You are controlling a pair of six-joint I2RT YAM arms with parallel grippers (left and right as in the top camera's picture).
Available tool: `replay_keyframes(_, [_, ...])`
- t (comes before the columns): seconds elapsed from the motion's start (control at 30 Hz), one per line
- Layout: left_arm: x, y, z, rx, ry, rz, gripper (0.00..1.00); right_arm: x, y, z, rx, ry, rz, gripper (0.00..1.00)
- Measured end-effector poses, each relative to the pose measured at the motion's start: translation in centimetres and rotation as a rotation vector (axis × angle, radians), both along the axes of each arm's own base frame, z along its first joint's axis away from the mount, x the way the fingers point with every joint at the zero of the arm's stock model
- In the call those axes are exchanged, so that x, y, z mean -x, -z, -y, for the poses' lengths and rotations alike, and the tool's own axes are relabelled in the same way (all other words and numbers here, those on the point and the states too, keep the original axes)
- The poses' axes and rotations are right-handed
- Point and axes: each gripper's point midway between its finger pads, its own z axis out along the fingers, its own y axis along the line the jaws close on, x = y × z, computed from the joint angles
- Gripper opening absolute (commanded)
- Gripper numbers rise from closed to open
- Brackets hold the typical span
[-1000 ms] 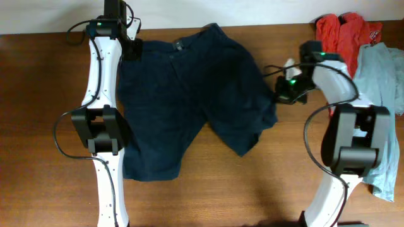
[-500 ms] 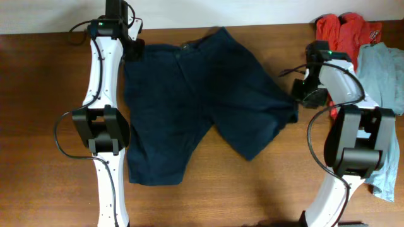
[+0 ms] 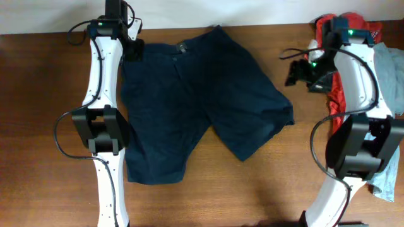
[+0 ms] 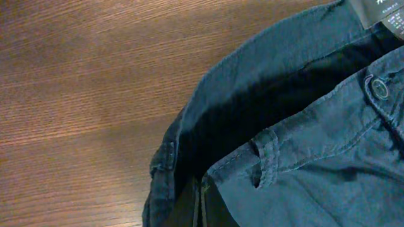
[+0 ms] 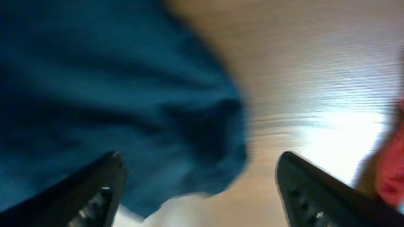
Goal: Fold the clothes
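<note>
The clothes here are chiefly dark navy shorts [image 3: 196, 101], spread flat with the waistband [image 3: 180, 45] toward the table's back. My left gripper [image 3: 134, 50] is shut on the waistband's left corner. The left wrist view shows its fingers [image 4: 201, 211] pinched together on the cloth, beside a belt loop [image 4: 262, 157]. My right gripper [image 3: 294, 73] hovers open, apart from the cloth, just right of the right leg's hem [image 3: 285, 116]. Blurred in the right wrist view, its fingertips [image 5: 95, 189] stand wide apart above the navy cloth [image 5: 113, 94], with nothing between them.
A red garment [image 3: 328, 28] lies at the back right corner, partly under my right arm. A pale blue shirt [image 3: 388, 69] lies beside it and runs down the right edge. Bare wood table [image 3: 38, 126] shows on the left and front.
My right gripper dragged the shorts' right leg rightward, opened and let it go, then moved up toward the back right. The leg now lies spread out. The left gripper stayed put.
</note>
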Motion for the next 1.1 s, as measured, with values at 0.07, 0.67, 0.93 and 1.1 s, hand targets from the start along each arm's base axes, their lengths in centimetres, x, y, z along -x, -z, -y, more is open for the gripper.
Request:
replay_keyframes(0.07, [0.0, 0.0, 0.0, 0.000, 0.000, 0.000, 0.00, 0.5, -1.3, -2.3, -0.044, -0.066, 0.010, 0.37])
replay_keyframes(0.67, [-0.3, -0.1, 0.0, 0.000, 0.000, 0.011, 0.00, 5.6, 8.0, -10.6, -0.111, -0.102, -0.186, 0.04])
replay_keyframes(0.93, [-0.2, -0.1, 0.0, 0.000, 0.000, 0.008, 0.06, 5.4, 11.6, -8.8, -0.007, -0.009, -0.159, 0.04])
replay_keyframes(1.1, [0.2, -0.2, 0.0, 0.002, -0.007, -0.007, 0.13, 4.8, 12.8, -8.2, 0.025, 0.019, -0.123, 0.04])
